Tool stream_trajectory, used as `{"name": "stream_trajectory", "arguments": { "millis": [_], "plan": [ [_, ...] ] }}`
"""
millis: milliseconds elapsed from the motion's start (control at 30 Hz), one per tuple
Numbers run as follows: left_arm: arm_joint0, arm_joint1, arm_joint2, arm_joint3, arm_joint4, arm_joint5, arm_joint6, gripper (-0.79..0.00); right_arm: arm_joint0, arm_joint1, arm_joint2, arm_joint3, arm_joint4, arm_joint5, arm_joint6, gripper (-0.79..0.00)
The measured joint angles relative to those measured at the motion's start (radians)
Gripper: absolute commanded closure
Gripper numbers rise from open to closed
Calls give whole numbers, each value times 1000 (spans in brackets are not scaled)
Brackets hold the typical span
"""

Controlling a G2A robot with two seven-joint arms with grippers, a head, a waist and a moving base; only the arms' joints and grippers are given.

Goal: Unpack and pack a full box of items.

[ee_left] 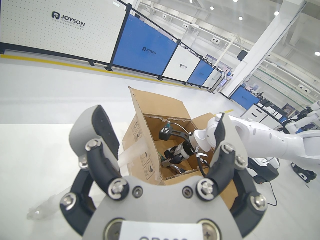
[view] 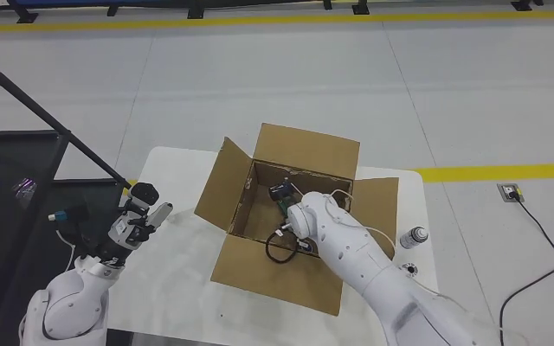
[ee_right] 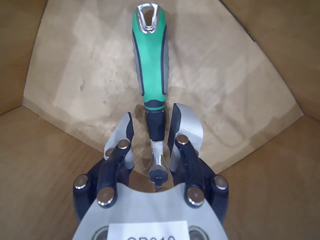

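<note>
Right gripper (ee_right: 152, 119) fingers closing, straddling black neck of ratchet wrench (ee_right: 150, 68), unclamped. Wrench, with smooth green grip and chrome head, lying on creased cardboard box (ee_right: 225, 76) floor. Left gripper (ee_left: 161, 119) being held wide over white table (view: 177, 259). Small grey bottle (view: 414, 236) standing beside box.

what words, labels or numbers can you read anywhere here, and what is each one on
wall panels: a company logo and name, repeated down the row; a brand, so left unquoted
cardboard box: handling pictograms on its side, no words
left sticker on the left gripper: cut off by the picture's edge, unreadable
right sticker on the right gripper: likewise cut off
</note>
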Motion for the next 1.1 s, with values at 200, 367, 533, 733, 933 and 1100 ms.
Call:
{"name": "stream_trajectory", "arguments": {
  "millis": [200,367,533,733,933,1100],
  "plan": [
    [0,0,0,0,0,0,0,-785,12,-25,-4,59,-5,-10,-11,-339],
    [0,0,0,0,0,0,0,-785,19,-43,-5,103,-5,-21,-16,-311],
    [0,0,0,0,0,0,0,-785,26,-58,-2,147,-4,-34,-32,-157],
    [0,0,0,0,0,0,0,-785,42,-71,12,175,7,-49,-61,0],
    [0,0,0,0,0,0,0,-785,65,-73,44,145,38,-68,-91,0],
    [0,0,0,0,0,0,0,-785,70,-60,70,73,40,-69,-84,0]
  ]
}}
